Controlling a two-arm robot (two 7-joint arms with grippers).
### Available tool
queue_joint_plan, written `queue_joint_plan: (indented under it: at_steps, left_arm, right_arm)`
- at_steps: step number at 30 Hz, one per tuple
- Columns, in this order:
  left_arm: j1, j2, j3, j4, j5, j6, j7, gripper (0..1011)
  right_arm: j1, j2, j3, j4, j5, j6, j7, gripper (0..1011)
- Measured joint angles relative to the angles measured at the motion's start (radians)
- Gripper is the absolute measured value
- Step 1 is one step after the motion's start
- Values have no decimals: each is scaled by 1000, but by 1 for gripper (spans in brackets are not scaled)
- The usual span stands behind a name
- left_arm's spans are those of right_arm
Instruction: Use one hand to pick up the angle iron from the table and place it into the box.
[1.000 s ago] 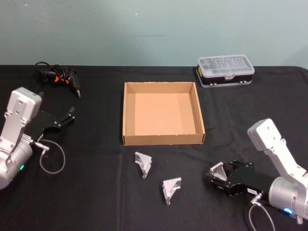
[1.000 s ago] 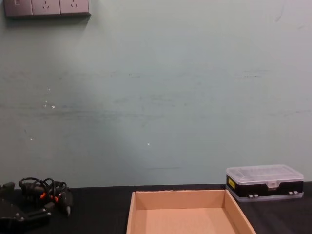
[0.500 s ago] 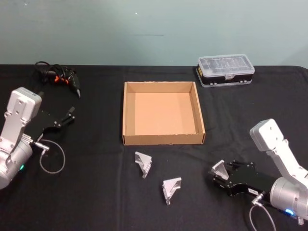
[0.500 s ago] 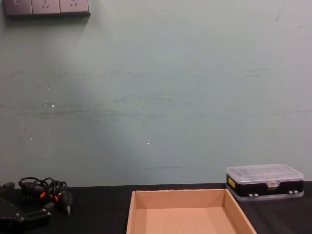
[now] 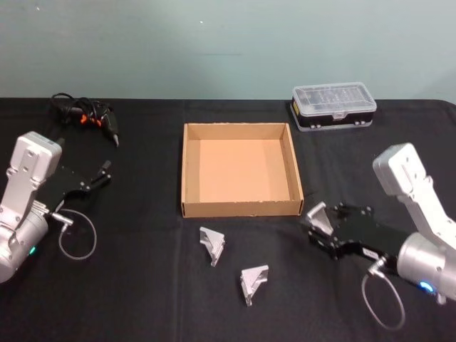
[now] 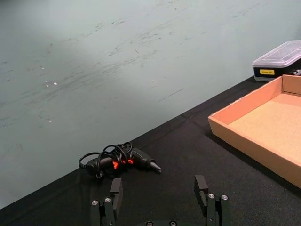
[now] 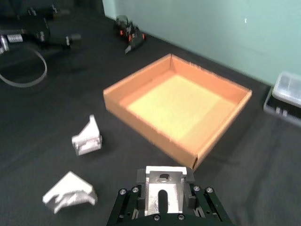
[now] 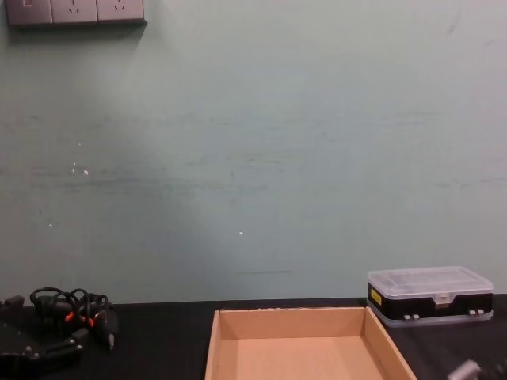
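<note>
My right gripper [image 5: 320, 226] is shut on a silver angle iron [image 5: 317, 214] and holds it above the black table [image 5: 142, 285], just off the front right corner of the tan cardboard box [image 5: 241, 208]. In the right wrist view the held angle iron [image 7: 163, 195] sits between the black fingers [image 7: 141, 178], with the box [image 7: 146, 127] ahead. Two more angle irons [image 5: 212, 244] [image 5: 253, 281] lie on the table in front of the box. My left gripper [image 5: 105, 171] stands open and parked at the far left.
A clear-lidded black plastic case [image 5: 333, 105] stands at the back right. A black cable bundle with orange bits [image 5: 85, 114] lies at the back left, beyond the left gripper [image 6: 158, 188]. A green wall runs behind the table.
My right gripper has lifted the angle iron off the table and carried it forward and slightly left, up to the box's front right corner. The left arm has barely moved.
</note>
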Motion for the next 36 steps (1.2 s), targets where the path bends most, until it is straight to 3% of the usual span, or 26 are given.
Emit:
queue_joint_plan:
  at_steps: [7, 13, 21, 36]
  left_arm:
    - [0, 0, 0, 0, 0, 0, 0, 1000]
    - [0, 0, 0, 0, 0, 0, 0, 1000]
    - [0, 0, 0, 0, 0, 0, 0, 1000]
    - [0, 0, 0, 0, 0, 0, 0, 1000]
  right_arm:
    - [110, -52, -39, 43, -27, -1, 10, 453]
    - [250, -125, -99, 161, -62, 0, 27, 453]
    - [371, -194, -148, 314, -97, -2, 45, 453]
    - [509, -270, -206, 535, -159, -18, 78, 453]
